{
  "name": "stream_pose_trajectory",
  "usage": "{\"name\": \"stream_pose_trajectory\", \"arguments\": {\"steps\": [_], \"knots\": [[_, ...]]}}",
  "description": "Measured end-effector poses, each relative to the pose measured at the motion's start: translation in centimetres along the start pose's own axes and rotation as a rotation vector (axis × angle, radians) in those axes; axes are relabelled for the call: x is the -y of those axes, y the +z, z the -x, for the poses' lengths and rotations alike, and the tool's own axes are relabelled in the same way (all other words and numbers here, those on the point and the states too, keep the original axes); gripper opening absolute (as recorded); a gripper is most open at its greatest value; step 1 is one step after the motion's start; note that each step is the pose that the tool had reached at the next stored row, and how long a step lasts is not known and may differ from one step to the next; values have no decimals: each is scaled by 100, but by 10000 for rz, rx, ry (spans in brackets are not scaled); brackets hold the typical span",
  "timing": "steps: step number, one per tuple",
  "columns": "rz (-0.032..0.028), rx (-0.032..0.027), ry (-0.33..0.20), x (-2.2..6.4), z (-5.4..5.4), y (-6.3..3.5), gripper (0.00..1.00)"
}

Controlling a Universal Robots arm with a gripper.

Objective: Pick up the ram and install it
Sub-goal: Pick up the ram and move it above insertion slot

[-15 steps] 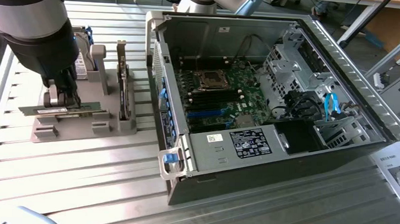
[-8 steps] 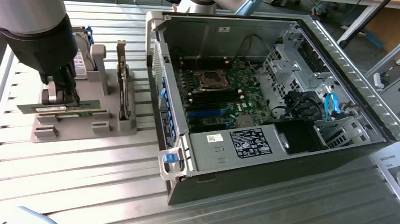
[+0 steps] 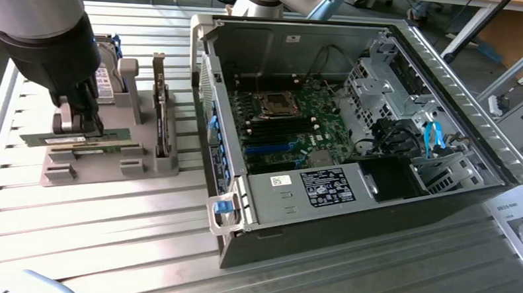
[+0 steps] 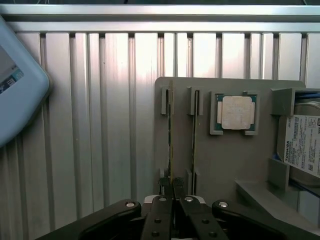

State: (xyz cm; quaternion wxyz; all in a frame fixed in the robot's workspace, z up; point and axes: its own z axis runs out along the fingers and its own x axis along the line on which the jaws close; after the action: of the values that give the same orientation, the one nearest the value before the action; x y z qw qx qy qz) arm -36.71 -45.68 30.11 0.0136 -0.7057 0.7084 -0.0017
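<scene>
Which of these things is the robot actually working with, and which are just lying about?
In the job: gripper, shut on one memory stick; open computer case.
Lying about: second memory stick, processor chip, hard drive, upright card, grey holder.

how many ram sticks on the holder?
1. One ram stick is clamped in the shut gripper; the second stick stands on the grey holder. None seem hidden.
</scene>
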Motion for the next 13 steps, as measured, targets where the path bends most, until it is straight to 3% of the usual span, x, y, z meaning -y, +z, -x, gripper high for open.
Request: {"name": "stream_pose_trajectory", "arguments": {"steps": [13], "knots": [[0,0,0,3,2,-144,12]]}}
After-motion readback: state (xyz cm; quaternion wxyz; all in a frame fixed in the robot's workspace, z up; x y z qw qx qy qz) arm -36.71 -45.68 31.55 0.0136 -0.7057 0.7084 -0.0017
